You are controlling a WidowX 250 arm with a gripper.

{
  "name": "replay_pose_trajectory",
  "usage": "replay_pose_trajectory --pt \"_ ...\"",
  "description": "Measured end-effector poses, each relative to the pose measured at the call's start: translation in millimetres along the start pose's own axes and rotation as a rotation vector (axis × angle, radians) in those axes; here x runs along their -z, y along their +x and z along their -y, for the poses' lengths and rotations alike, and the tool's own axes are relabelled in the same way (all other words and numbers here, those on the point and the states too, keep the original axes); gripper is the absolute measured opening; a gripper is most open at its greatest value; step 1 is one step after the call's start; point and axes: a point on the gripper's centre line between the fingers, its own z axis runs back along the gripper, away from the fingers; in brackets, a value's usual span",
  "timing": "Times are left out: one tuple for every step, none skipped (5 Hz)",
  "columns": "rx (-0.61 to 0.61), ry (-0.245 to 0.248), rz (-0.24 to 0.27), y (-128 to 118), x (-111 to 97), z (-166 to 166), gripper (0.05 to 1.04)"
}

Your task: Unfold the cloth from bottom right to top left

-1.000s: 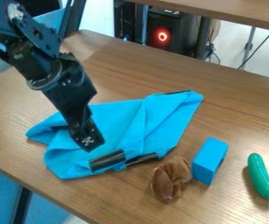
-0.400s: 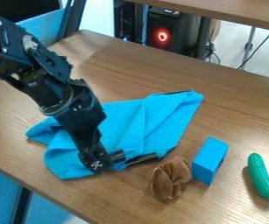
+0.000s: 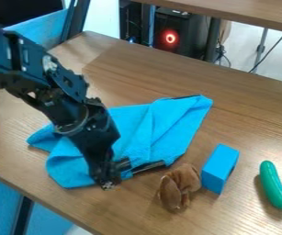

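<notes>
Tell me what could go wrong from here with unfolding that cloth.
The pincer is down at the near edge of the blue cloth, so it might pinch too many layers and drag the whole bundle instead of opening it. It could also miss the cloth and scrape the table. The brown plush thing sits close by the cloth's edge, beside the blue block; a sideways swing may knock it.
</notes>
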Motion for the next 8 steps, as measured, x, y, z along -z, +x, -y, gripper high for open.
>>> replay_pose_trajectory --pt "0.003 0.003 0.007 1 0 -1 0.383" --pt "0.001 -0.023 0.029 -1 -1 0 0.161" --pt "-0.018 -0.041 0.058 -3 -13 -9 0.059" --pt "-0.05 -0.019 0.076 0 -32 -38 0.051" --pt "-0.081 0.007 0.061 4 -50 -75 0.051" --pt "-0.077 -0.015 0.006 5 -46 -106 0.051" --pt "-0.116 0.014 -0.032 6 -39 -143 0.051" --pt "-0.162 0.046 -0.048 15 -37 -175 0.051"
